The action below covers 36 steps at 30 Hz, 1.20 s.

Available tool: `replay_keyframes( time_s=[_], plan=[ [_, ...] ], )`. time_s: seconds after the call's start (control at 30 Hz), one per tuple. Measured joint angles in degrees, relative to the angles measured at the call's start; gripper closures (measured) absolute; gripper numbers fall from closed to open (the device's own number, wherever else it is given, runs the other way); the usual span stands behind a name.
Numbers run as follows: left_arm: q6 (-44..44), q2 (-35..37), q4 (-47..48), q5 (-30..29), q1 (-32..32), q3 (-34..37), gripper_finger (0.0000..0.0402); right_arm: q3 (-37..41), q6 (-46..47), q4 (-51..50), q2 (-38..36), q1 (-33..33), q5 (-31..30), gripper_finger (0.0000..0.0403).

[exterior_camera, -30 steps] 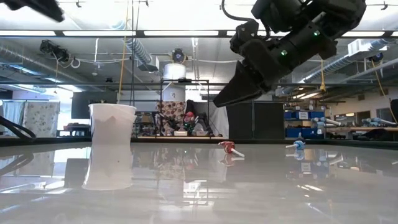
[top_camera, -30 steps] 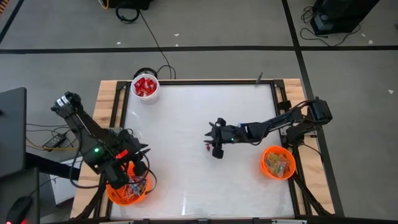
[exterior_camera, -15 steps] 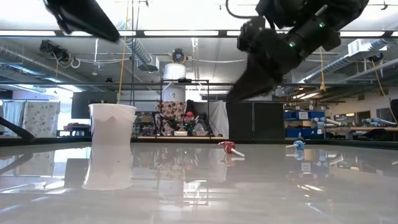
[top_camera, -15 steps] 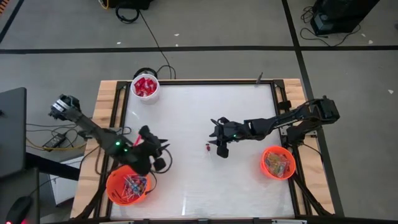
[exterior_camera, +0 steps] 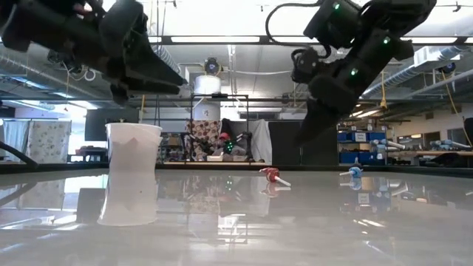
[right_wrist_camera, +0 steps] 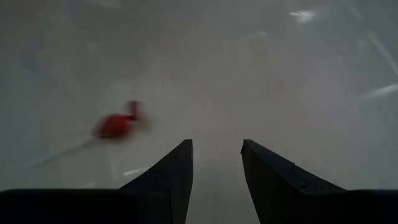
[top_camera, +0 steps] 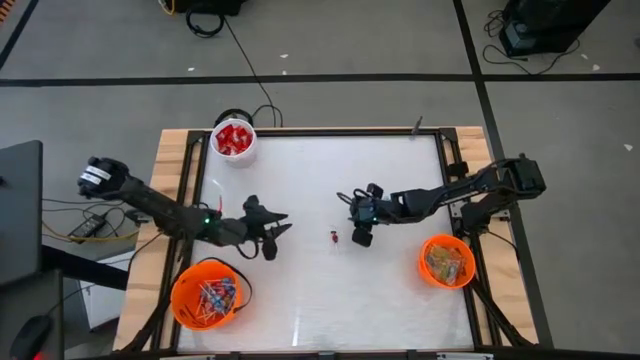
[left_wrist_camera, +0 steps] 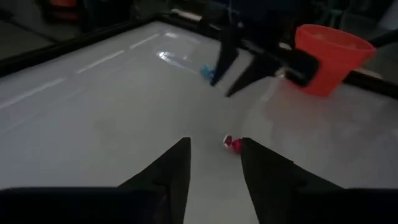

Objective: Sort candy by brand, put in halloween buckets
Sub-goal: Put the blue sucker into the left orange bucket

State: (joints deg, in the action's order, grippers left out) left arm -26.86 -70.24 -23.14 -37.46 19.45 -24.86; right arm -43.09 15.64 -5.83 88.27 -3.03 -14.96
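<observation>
No text, label, brand name, number or sign can be read in any view — the candy wrappers are too small and blurred to show print, and the buckets show no lettering.

Just off the dark right gripper (top_camera: 361, 226) lies a red-wrapped lollipop (top_camera: 334, 237), with a blue one (exterior_camera: 354, 172) further on. Two buckets (top_camera: 205, 298) are bright orange; the small pail (top_camera: 233, 139) is white, filled with red packets. The table (top_camera: 300, 180) looks glossy white.
</observation>
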Motion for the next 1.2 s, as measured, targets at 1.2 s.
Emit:
replay_keyframes(
  time_s=[1.2],
  plan=[
    [8.5, -31.7, -16.9, 11.7, -7.9, -8.7, 0.0213, -0.2, -37.3, -28.0, 2.9, 15.5, 2.2, 0.0194]
  ],
)
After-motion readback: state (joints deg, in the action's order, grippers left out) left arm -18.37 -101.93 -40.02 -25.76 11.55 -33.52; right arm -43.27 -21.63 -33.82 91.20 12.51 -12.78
